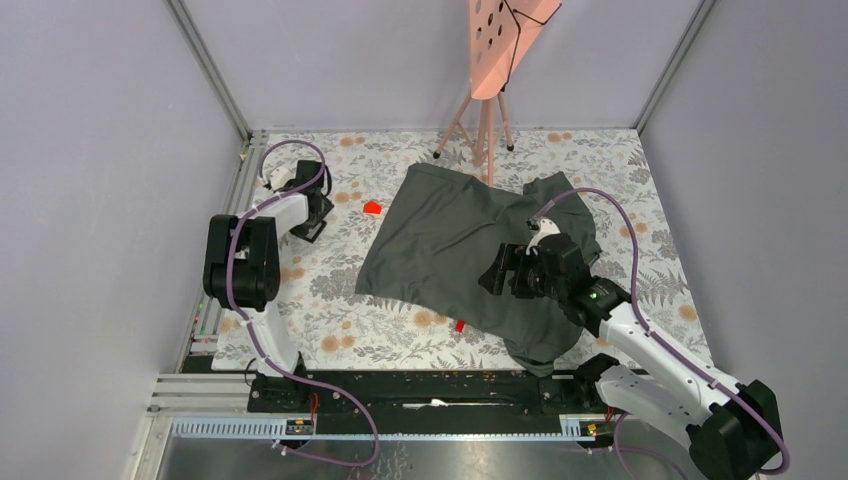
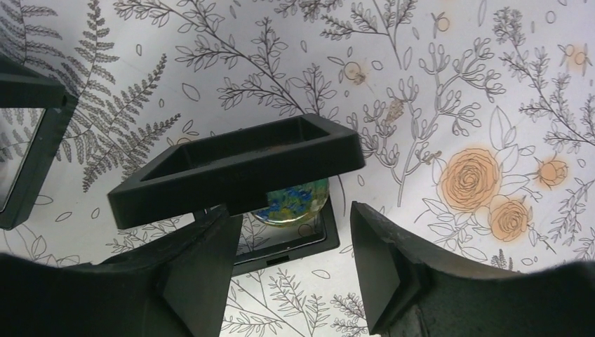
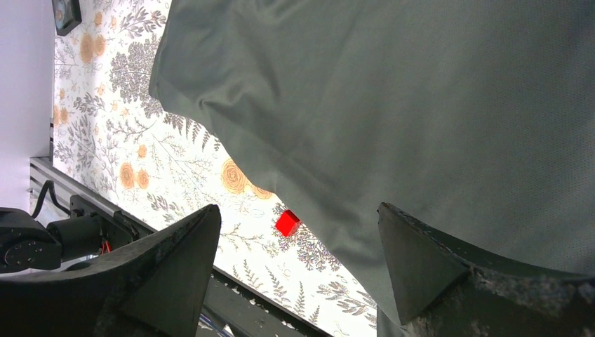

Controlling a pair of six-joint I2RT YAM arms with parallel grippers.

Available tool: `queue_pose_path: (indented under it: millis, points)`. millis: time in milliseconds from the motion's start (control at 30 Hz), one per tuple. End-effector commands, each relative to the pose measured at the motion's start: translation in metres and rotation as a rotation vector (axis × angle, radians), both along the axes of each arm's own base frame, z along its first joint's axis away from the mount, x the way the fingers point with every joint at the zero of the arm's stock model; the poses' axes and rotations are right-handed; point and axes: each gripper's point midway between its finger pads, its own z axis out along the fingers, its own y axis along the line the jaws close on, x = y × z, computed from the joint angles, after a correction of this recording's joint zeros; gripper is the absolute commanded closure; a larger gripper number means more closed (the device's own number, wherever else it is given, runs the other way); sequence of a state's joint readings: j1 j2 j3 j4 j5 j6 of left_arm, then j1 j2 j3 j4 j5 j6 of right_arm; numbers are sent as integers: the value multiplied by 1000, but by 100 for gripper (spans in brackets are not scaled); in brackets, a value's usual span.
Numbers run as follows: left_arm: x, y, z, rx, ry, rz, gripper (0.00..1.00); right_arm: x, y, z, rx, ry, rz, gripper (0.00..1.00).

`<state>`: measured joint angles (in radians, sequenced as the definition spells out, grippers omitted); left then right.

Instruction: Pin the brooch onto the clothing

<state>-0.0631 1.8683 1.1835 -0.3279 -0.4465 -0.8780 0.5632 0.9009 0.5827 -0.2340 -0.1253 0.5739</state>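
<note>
L: left gripper [image 1: 312,212] reaches far left, pointing down, jaws apart; brooch [image 2: 295,200] in black box [image 2: 235,165] lies just ahead between them | R: right gripper [image 1: 505,268] hovers above T-shirt [image 1: 440,230], jaws wide apart.

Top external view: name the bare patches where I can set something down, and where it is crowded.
Bare tablecloth lies between the left arm and the near hem of the T-shirt, and in the far right corner beyond the shirt. Crowded: centre-right, where the right arm overhangs the shirt, and around the tripod legs.
</note>
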Motion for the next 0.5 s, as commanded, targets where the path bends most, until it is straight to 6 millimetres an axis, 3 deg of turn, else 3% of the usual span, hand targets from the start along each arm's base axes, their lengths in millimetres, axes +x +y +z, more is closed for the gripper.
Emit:
queue_pose_path:
  millis: [0, 300, 467]
  points:
    - [9, 12, 11, -7, -31, 60, 37, 2, 3, 12, 44, -36, 6, 11]
    - [11, 13, 9, -18, -16, 53, 38, 1, 2, 12, 49, -40, 4, 11]
    - [13, 13, 7, -27, -6, 45, 46, 0, 2, 12, 51, -39, 3, 11]
